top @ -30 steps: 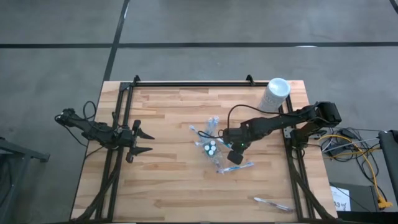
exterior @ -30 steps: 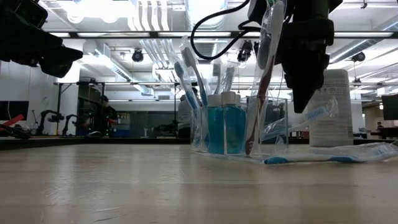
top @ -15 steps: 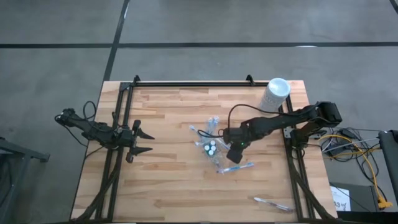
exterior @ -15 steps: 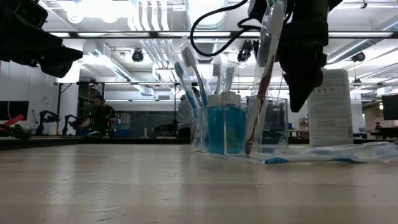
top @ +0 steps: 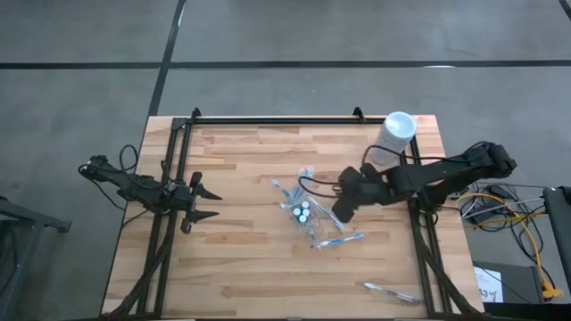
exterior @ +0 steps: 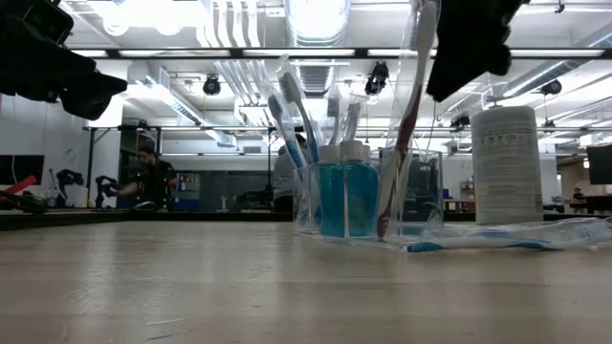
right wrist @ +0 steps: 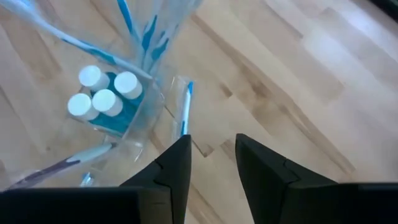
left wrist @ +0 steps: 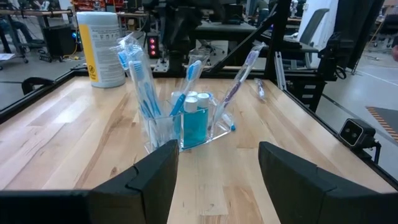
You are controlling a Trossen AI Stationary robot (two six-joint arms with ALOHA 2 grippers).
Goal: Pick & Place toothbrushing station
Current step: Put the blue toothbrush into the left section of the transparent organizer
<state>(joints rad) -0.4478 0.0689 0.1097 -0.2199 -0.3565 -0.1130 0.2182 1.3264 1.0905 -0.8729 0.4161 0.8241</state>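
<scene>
While the left hand waits with fingers spread at the left side of the pale wooden table, the right hand hovers just beside the clear plastic holder mid-table, fingers parted and empty. Standing in that holder are thin blue-and-white toothbrushes and small blue white-capped tubes. One wrapped toothbrush lies flat next to it, and the tall white cylinder stands at the far right corner.

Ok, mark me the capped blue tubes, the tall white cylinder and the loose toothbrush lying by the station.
capped blue tubes [right wrist: 104, 93]: right wrist view, on a white cap.
tall white cylinder [top: 395, 132]: high view, on its top.
loose toothbrush [exterior: 497, 238]: low view, on its wrapped handle lying on the table.
</scene>
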